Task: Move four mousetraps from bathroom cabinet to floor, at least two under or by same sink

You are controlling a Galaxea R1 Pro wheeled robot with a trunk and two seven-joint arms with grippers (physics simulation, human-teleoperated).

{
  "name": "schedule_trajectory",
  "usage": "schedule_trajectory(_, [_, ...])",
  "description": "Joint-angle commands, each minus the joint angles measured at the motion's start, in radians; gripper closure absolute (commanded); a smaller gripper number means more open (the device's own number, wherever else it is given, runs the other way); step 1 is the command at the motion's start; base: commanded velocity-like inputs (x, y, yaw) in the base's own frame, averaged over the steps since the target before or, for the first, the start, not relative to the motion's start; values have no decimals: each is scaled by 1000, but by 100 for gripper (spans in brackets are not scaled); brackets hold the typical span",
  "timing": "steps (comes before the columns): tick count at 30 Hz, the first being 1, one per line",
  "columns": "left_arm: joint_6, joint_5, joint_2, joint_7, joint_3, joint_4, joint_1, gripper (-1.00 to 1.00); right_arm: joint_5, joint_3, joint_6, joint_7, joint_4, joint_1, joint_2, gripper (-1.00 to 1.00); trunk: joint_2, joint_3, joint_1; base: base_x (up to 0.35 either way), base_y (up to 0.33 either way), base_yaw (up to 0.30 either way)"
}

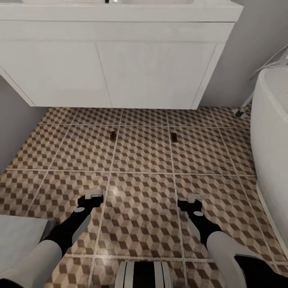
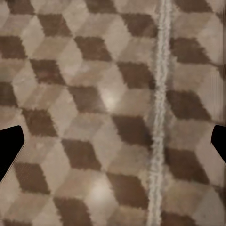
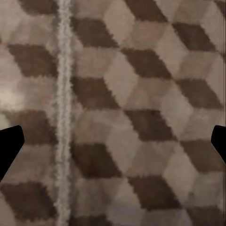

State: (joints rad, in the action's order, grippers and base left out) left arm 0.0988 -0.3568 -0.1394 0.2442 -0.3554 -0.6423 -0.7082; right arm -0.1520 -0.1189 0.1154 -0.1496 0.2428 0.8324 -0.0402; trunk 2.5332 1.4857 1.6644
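Two mousetraps lie on the bathroom floor: probably light, rigid; grasp across edges. Left pincer and right pincer released, empty.

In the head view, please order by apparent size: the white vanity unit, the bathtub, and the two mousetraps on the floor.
1. white vanity unit
2. bathtub, cut by the frame edge
3. left mousetrap and right mousetrap: they look alike, so no ranking.

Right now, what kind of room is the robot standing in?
Most likely a bathroom. A white vanity unit carrying a sink stands against the wall, the curved white side of a bathtub sits to the right, and the floor is patterned tile.
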Motion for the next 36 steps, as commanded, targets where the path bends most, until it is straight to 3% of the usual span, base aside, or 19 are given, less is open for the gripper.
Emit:
schedule_trajectory(1, [4,-8,-2,10,-8,-2,0,-100,-10,-8,5,-3,-1,1,-1,-100,0,-3,-1,0,0,0])
schedule_trajectory(36, [0,-10,-5,2,-4,-2,0,-100,-11,-9,12,-15,1,1,-1,-100,-8,-139,-16,0,0,0])
